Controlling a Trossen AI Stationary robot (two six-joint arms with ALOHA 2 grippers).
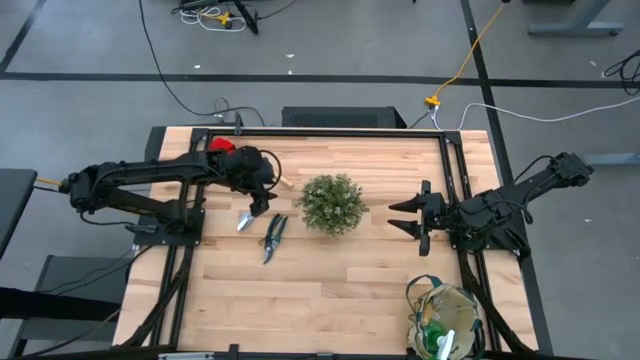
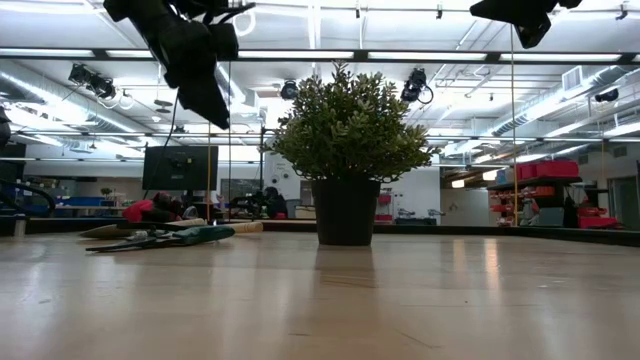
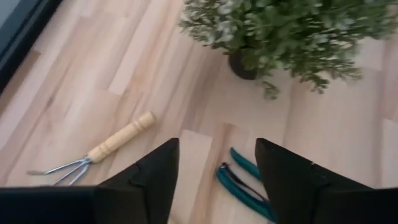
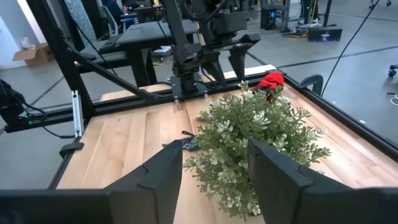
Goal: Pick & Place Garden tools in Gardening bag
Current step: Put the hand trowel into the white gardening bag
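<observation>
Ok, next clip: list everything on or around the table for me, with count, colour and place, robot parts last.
Potted plant: one, bushy green in a dark pot, table centre.
Pruning shears: one, teal-handled, lying just left of the plant.
Hand fork: one, wooden handle with metal tines, flat on the table by the shears.
Red gloves: red, count unclear, far-left part of the table behind the left arm.
Gardening bag: one, beige with green trim, near-right corner, items already inside.
Table: one, light wood, dark frame.
Left gripper: open, hovering above the fork and shears.
Right gripper: open, right of the plant, empty.
</observation>
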